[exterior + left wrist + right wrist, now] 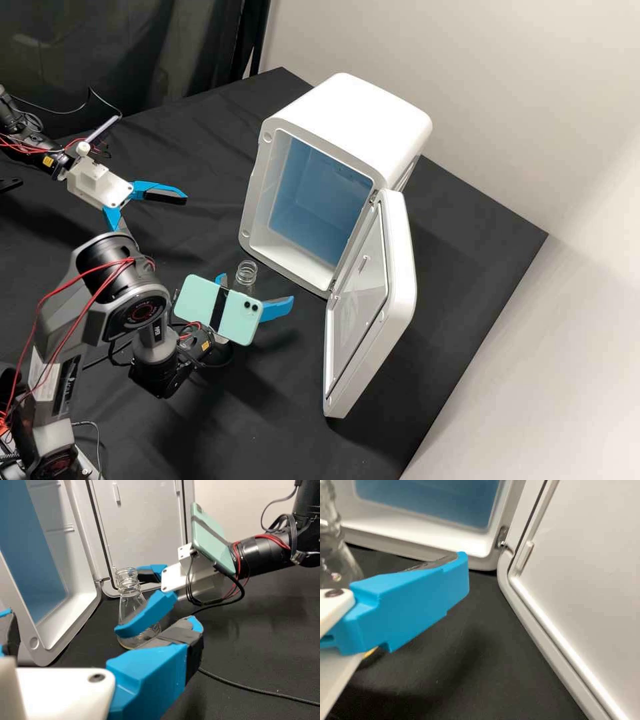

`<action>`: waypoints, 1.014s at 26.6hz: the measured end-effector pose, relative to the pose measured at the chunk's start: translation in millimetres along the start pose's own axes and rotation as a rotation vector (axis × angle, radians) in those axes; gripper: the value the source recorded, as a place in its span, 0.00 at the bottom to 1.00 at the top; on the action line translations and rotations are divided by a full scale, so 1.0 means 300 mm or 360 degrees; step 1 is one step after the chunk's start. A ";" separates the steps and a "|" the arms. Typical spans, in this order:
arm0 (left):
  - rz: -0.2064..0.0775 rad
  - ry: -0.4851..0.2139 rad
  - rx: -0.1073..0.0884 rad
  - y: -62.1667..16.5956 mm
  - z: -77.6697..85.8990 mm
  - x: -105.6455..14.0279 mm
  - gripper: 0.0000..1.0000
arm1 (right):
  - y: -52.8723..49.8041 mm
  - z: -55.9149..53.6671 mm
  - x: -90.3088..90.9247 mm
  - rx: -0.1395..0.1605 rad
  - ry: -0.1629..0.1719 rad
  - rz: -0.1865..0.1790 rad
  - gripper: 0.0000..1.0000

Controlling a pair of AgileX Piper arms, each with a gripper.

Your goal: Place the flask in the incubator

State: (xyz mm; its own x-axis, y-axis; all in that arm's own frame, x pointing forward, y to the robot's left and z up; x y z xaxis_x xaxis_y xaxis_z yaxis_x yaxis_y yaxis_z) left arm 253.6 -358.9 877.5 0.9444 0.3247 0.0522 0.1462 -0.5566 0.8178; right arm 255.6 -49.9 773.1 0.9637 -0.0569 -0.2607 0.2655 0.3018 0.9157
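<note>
The flask [245, 275] [132, 610] [335, 555] stands on the black surface [200, 133] [260, 650] [470, 670] just in front of the incubator [353, 120] [55, 620] [420, 530], close to its lower front rim but outside the blue chamber. It is of clear glass, with a broad base and a narrow neck.

The right jaws are open and straddle the flask. One blue finger [277, 307] [147, 612] [405, 600] lies on the side of the flask towards the left arm, and the other lies on the side towards the open door. Whether either finger touches the glass cannot be told. A mint-green phone [223, 310] [212, 540] sits on that arm's wrist, farther from the incubator than the flask.

The flask is upright: its long axis is vertical, its base is flat on the surface and its uncapped mouth points straight up.

The incubator's door [400, 267] [145, 525] [590, 580] is swung wide open, with its inner face towards the flask.

The left jaws are open and hold nothing. Their blue fingers [163, 193] [150, 675] are spread above the surface, well out from the incubator's front and farther from it than the flask, pointing towards the flask.
</note>
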 end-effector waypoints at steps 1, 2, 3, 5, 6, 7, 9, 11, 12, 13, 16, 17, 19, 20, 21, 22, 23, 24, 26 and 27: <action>0.0000 0.0000 0.0000 0.000 0.000 0.000 1.00 | 0.009 -0.005 0.002 -0.0008 0.0011 0.0017 1.00; 0.0000 0.0000 0.0000 0.000 0.000 0.000 1.00 | 0.012 -0.009 0.004 -0.0010 0.0013 0.0026 1.00; 0.0000 0.0000 0.0000 0.000 0.000 0.000 1.00 | 0.014 -0.010 0.006 -0.0010 0.0013 0.0032 1.00; 0.0000 0.0000 0.0000 0.000 0.000 0.000 1.00 | 0.017 -0.016 0.009 -0.0011 0.0017 0.0041 1.00; 0.0000 0.0000 0.0000 0.000 0.000 0.000 1.00 | 0.021 -0.019 0.010 -0.0014 0.0022 0.0049 1.00; 0.0000 0.0000 0.0000 0.000 0.000 0.000 1.00 | 0.022 -0.022 0.010 -0.0014 0.0023 0.0052 1.00; 0.0000 0.0000 0.0000 0.000 0.000 0.000 1.00 | 0.028 -0.025 0.012 -0.0013 0.0019 0.0070 1.00; 0.0000 0.0000 0.0000 0.000 0.000 0.000 1.00 | 0.032 -0.029 0.011 -0.0012 0.0027 0.0078 1.00; 0.0000 0.0000 0.0000 0.000 0.000 0.000 1.00 | 0.036 -0.034 0.011 -0.0010 0.0030 0.0087 1.00; 0.0000 0.0000 0.0000 0.000 0.000 0.000 1.00 | 0.037 -0.044 0.011 -0.0005 0.0046 0.0090 1.00; 0.0000 0.0000 0.0000 0.000 0.000 0.000 1.00 | 0.038 -0.072 0.013 0.0037 0.0097 0.0088 1.00; 0.0000 0.0000 0.0000 0.000 0.000 0.000 1.00 | 0.037 -0.077 0.013 0.0043 0.0106 0.0087 1.00; 0.0000 0.0000 0.0000 0.000 0.000 0.000 1.00 | 0.034 -0.085 0.014 0.0046 0.0122 0.0080 1.00; 0.0000 0.0000 0.0000 0.000 0.000 0.000 1.00 | 0.034 -0.086 0.014 0.0057 0.0123 0.0079 1.00; 0.0000 0.0000 0.0000 0.000 0.000 0.000 1.00 | 0.034 -0.086 0.014 0.0079 0.0124 0.0078 1.00; 0.0000 0.0000 0.0000 0.000 0.000 0.000 1.00 | 0.034 -0.086 0.014 0.0094 0.0124 0.0077 1.00; 0.0000 0.0000 0.0000 0.000 0.000 0.000 1.00 | 0.034 -0.086 0.014 0.0121 0.0125 0.0076 1.00; 0.0000 0.0000 0.0000 0.000 0.000 0.000 1.00 | 0.034 -0.086 0.014 0.0144 0.0125 0.0076 1.00; 0.0000 0.0000 0.0000 0.000 0.000 0.000 1.00 | 0.034 -0.086 0.014 0.0178 0.0126 0.0074 1.00; 0.0000 0.0000 0.0000 0.000 0.000 0.000 1.00 | 0.033 -0.088 0.015 0.0185 0.0129 0.0072 1.00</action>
State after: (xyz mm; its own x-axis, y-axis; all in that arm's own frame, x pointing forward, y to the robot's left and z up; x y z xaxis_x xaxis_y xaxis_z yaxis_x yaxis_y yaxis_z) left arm 253.6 -358.9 877.5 0.9444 0.3247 0.0522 0.1462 -0.5566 0.8178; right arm 261.8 -22.2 772.9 0.9707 0.0329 -0.2379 0.2276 0.1899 0.9551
